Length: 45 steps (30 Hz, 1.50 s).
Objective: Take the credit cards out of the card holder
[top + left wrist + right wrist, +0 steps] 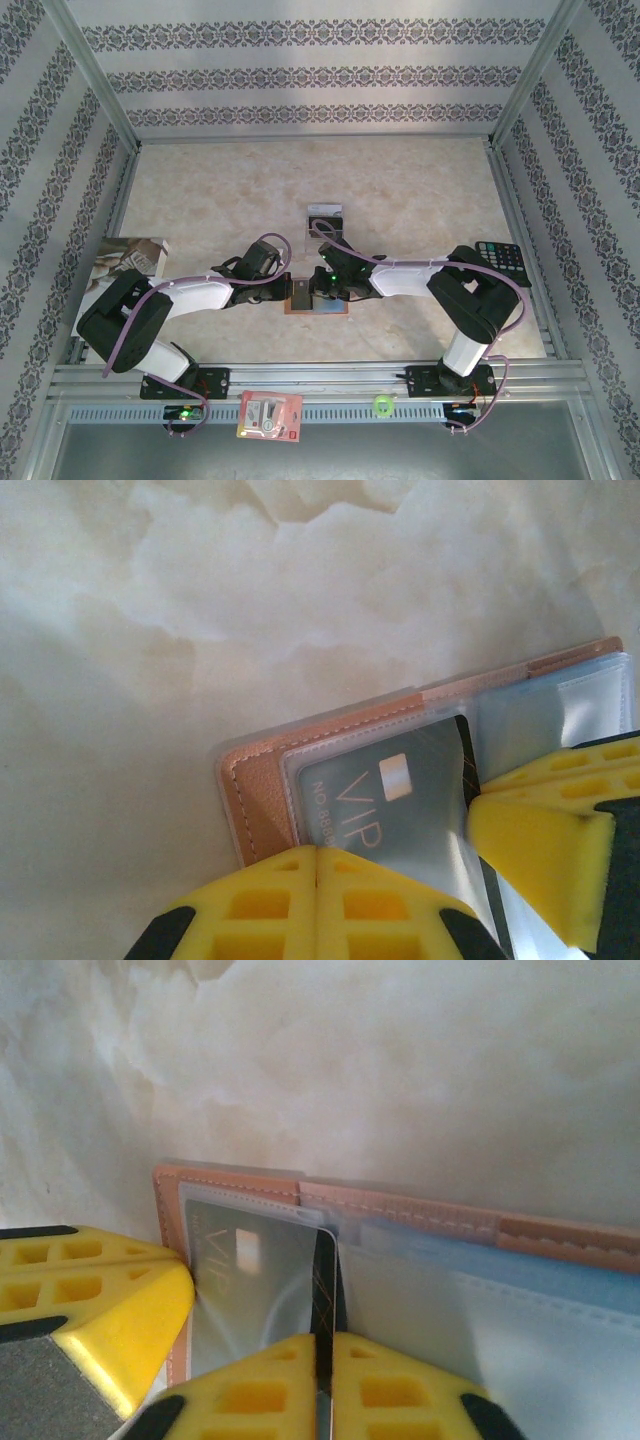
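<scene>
table: pale marbled top (400, 190), patterned walls on three sides
left arm: base near-left, elbow folded out to the left, forearm low and running right toward the centre
right arm: mirrored, with elbow out right and forearm running left; wrists nearly meet over the holder
card holder (336, 308): open flat at near centre, under both wrists
left gripper (315, 865): fingertips pinching the thin clear sleeve at the holder's near edge
right gripper (323, 1345): clamped on the VIP card (255, 1280) at its dark band; the card's grey face lies under the sleeve
other card (325, 215): in a clear plastic stand beyond the holder, apart from it
</scene>
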Tool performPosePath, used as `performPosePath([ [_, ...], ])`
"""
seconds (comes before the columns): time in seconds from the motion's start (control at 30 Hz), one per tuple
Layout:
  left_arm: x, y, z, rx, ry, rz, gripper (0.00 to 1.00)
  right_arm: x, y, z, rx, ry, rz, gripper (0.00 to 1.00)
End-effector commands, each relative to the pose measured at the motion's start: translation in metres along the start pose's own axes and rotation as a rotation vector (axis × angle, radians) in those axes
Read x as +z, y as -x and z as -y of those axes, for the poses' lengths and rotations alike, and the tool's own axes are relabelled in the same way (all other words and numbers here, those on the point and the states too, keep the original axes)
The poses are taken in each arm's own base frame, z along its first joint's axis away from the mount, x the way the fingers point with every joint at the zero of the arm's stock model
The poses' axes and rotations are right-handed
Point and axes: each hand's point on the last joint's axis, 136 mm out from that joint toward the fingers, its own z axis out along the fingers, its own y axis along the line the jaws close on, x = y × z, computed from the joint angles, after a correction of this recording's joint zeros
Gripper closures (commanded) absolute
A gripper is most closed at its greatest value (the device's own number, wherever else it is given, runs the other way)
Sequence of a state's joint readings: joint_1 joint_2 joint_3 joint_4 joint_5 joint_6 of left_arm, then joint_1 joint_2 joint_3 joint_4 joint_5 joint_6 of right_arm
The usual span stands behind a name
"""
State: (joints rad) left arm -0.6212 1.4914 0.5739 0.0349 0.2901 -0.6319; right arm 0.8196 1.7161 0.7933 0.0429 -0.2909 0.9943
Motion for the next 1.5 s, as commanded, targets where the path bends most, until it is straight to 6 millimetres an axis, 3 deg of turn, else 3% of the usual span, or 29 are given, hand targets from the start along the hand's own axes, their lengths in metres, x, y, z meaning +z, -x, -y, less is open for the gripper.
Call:
performPosePath([
  [0.0, 0.009, -0.016, -0.008, -0.003, 0.013, -0.052, 1.00, 0.005, -0.004, 0.005, 0.008, 0.001, -0.003, 1.00],
  [0.5, 0.005, -0.008, -0.007, 0.007, 0.017, -0.035, 1.00, -0.044, 0.003, 0.026, -0.022, -0.093, 0.172, 1.00],
  [0.83, 0.004, -0.003, -0.002, 0.020, 0.008, -0.030, 1.00, -0.071, 0.008, 0.017, -0.163, -0.240, 0.237, 1.00],
  [1.0, 0.004, 0.000, 0.002, 0.024, -0.004, -0.022, 1.00, -0.070, 0.007, 0.012, -0.211, -0.295, 0.233, 1.00],
  [1.2, 0.007, 0.002, 0.005, 0.025, -0.017, -0.025, 1.00, -0.049, 0.002, 0.003, -0.237, -0.289, 0.181, 1.00],
  [1.37, 0.009, 0.001, 0.005, 0.022, -0.023, -0.028, 1.00, -0.042, 0.002, -0.001, -0.240, -0.273, 0.166, 0.86],
  [1.47, 0.008, 0.001, 0.005, 0.022, -0.024, -0.028, 1.00, -0.043, 0.003, -0.002, -0.241, -0.270, 0.168, 0.85],
])
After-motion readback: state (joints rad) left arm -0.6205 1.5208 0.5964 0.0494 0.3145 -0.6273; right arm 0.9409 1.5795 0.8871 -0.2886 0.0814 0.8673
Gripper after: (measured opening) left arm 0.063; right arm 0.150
